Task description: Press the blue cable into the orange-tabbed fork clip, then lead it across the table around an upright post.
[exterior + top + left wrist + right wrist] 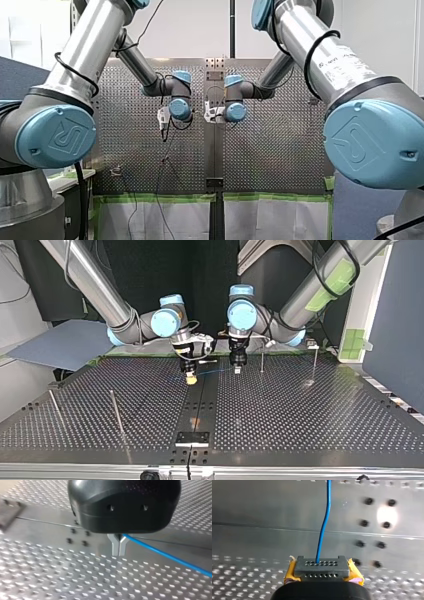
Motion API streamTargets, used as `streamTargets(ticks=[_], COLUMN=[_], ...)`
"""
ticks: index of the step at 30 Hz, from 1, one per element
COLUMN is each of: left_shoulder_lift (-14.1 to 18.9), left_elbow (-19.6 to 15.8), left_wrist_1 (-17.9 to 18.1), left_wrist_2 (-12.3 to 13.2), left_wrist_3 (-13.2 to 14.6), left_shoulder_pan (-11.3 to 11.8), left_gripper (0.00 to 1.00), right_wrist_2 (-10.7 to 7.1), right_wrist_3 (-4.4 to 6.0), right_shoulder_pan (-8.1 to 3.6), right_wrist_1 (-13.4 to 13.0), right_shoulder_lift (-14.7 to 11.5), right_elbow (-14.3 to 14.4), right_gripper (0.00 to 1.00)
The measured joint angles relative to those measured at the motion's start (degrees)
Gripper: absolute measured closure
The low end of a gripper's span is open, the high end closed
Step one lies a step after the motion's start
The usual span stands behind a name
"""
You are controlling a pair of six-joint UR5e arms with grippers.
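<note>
Arms fill the front view: my left arm (137, 62) comes in from the upper left and my right arm (277, 67) from the upper right. They meet near the middle of the metal table (280, 150), which is covered in small raised bumps. The grippers are too small here to tell how they stand. In the top view my right gripper (190, 378), with yellow pads, is just left of the middle, and my left gripper (236, 369) is just right of it. The blue cable (215, 371) runs between them in a nearly straight line, side to side across the picture. A thin upright post (261, 356) stands just right of my left gripper, so I think my left arm is the nearer one to lead the cable round it. I cannot see the orange-tabbed fork clip in any view. In the left wrist view the shiny metal fingers (115, 546) are pressed together. The thin, smooth cable comes out from between them, close under the black body, and runs off to one side over the bumpy table. In the right wrist view the yellow pads (290, 573) press a grey block with little holes (321, 567) shut on the cable, which goes straight ahead from the gripper.
</note>
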Motion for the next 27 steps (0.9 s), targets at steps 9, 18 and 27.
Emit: streamTargets(ticks=[9, 18, 27], left_shoulder_lift=[3.97, 4.6, 4.62], left_elbow=[1.76, 5.17, 5.87], left_wrist_1=[-1.19, -4.57, -5.11], left_wrist_2=[0.37, 0.36, 0.25], left_wrist_3=[0.24, 1.12, 1.56], left_shoulder_pan=[-0.35, -0.91, -1.04], left_gripper=[1.0, 1.0, 1.0], right_wrist_2=[0.21, 0.16, 0.2], right_wrist_3=[0.16, 0.53, 0.95], right_shoulder_pan=[-0.01, -0.5, -1.13], right_wrist_1=[0.87, 0.88, 0.7], right_shoulder_lift=[-3.48, -5.68, -9.51], right_elbow=[-0.01, -0.02, -0.07], right_gripper=[1.0, 1.0, 1.0])
